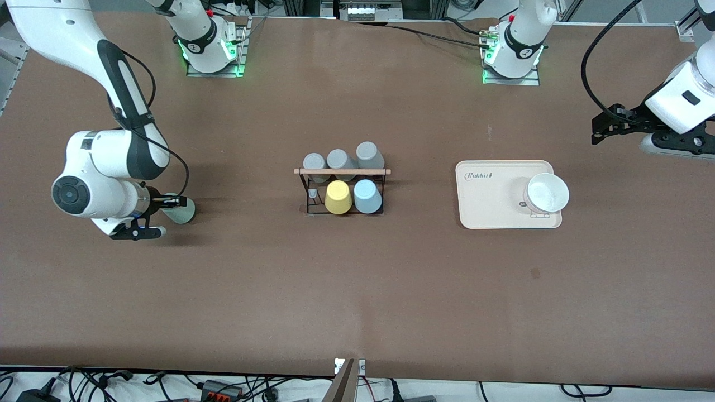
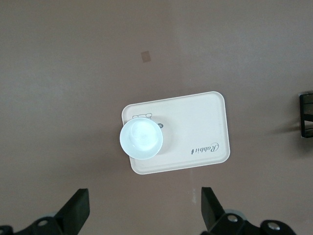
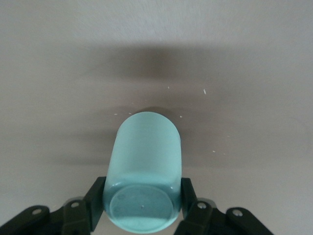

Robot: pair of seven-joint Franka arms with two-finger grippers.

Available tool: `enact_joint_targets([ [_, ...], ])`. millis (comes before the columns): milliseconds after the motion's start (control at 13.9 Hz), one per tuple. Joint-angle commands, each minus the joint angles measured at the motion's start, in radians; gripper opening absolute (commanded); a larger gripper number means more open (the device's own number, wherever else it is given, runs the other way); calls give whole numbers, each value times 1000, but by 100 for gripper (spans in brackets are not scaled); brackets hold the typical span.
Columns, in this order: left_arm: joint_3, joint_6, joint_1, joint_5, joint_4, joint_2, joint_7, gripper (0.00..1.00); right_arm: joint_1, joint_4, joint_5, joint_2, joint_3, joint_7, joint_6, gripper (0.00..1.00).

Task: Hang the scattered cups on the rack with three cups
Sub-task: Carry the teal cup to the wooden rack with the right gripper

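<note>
The pale mint green cup (image 1: 183, 210) lies on its side low at the right arm's end of the table. My right gripper (image 1: 171, 206) is shut on it. In the right wrist view the fingers (image 3: 95, 198) press both sides of the cup (image 3: 145, 156) near its base, with my right gripper (image 3: 142, 203) around it. The light blue cup (image 1: 367, 196) sits upside down on the black wire rack (image 1: 342, 172) beside a yellow cup (image 1: 338, 197). My left gripper (image 1: 599, 129) hangs open and empty over the left arm's end; in its own view, my left gripper (image 2: 144, 203) holds nothing.
Three grey cups (image 1: 341, 159) sit on the rack's row farther from the front camera. A beige tray (image 1: 486, 201) holds a white bowl (image 1: 547, 192) between the rack and the left arm's end. The rack's edge (image 2: 306, 115) shows in the left wrist view.
</note>
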Motion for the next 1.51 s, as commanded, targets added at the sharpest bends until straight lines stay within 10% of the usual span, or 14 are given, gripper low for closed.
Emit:
enact_joint_targets([
  [0,1,-3,0,11,10,-2,22,100,5,151,1,-15,12,14,-178,25],
  [287,1,-5,-3,10,16,-2,24,100,120,350,12,-13,11,47,-338,25],
  [789,0,-3,-15,10,51,24,8,100,284,453,200,-3,12,234,-336,28],
  [1434,-2,-8,-18,5,58,32,13,100,446,574,194,101,11,353,-309,28],
])
